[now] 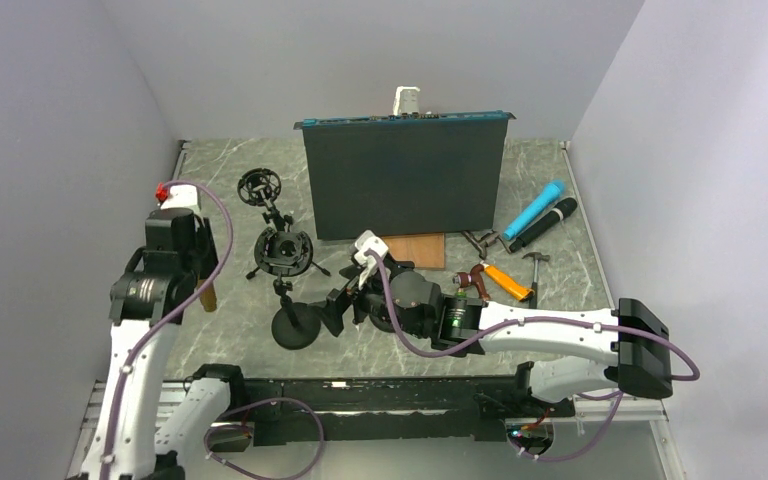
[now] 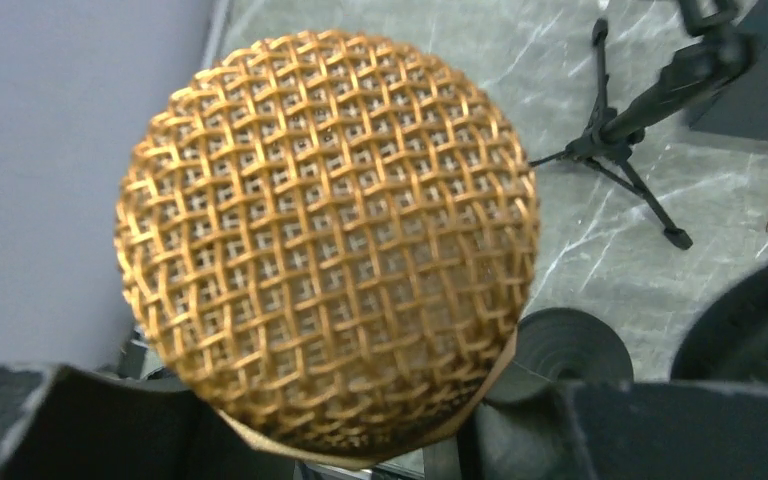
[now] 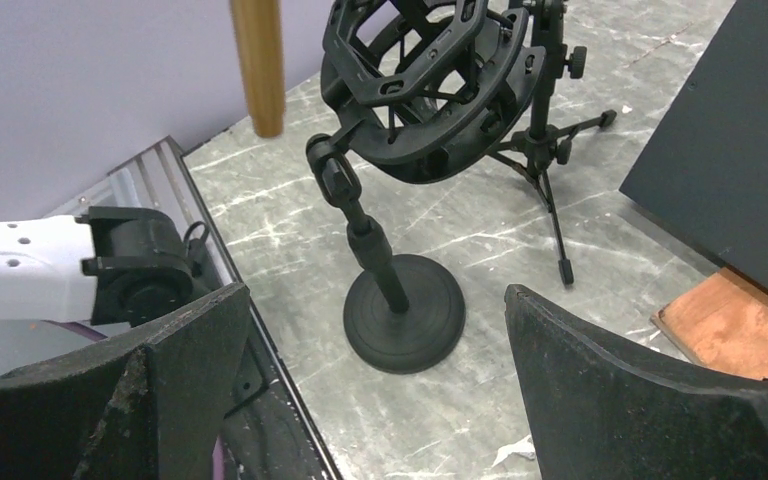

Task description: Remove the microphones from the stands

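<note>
Your left gripper [image 2: 350, 425] is closed on the gold microphone [image 2: 325, 240]. The mesh head sits between the fingers and the handle hangs down past the fingertips, apart from the stand. To the right of that hand the stand [image 3: 400, 300] rests on its round base with the shock mount [image 3: 420, 80] tilted on top. Your right gripper [image 3: 375, 340] has its jaws spread wide, and the stand's base lies just ahead of them.

Gold microphone [image 2: 325, 250] upright; apart from stand [image 3: 403, 312]
</note>
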You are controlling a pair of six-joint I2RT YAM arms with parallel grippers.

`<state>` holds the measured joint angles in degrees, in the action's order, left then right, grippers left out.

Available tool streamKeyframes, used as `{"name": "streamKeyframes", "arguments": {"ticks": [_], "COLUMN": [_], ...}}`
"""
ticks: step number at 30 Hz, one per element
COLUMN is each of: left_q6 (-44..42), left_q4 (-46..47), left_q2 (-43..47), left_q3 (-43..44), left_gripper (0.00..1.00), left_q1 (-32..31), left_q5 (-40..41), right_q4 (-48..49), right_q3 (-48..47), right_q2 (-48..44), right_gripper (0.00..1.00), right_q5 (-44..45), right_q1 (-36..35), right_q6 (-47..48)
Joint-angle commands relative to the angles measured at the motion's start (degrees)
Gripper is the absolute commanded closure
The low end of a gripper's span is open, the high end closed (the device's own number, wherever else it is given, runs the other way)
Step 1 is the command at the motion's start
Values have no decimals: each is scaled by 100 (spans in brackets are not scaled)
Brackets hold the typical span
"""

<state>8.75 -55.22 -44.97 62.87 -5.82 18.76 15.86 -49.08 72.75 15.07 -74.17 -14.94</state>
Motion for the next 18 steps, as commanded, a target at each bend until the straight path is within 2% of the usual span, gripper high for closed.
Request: {"name": "streamKeyframes", "arguments": {"ticks": [1,3,7,9,13,15,18], "left_q6": [449,681,1214,1536,2461,2618,2812], "left_q4": [497,695,909,864,75,-119,73], "left_q2": [-400,-529,-784,-959,-1748,-2202,-2610], "left_q3": [-255,-493,-927,-1021,-956,-914,-1180], "left_gripper": [100,100,100,100,100,100,100], "left_q1": [663,1085,1553,1601,1610,1611,1626], "left_q5": [-1047,-1627,-2068,-1909,-697,-595,-802], "right_q4": [73,43,-19,-59,-93,-75,-61], "right_q3": [-29,-41,-81,-100,-112,-110,-128], "right_q2": [-272,-266,-257,-258,-240,-227,-192], "right_gripper": [0,0,0,0,0,0,0], "right_q5": [-101,-147,-235,-261,-285,-284,-275], "right_q1": [21,20,24,23,23,20,24], "right_q6": [-160,-166,-152,-118,-79,-79,-94]}}
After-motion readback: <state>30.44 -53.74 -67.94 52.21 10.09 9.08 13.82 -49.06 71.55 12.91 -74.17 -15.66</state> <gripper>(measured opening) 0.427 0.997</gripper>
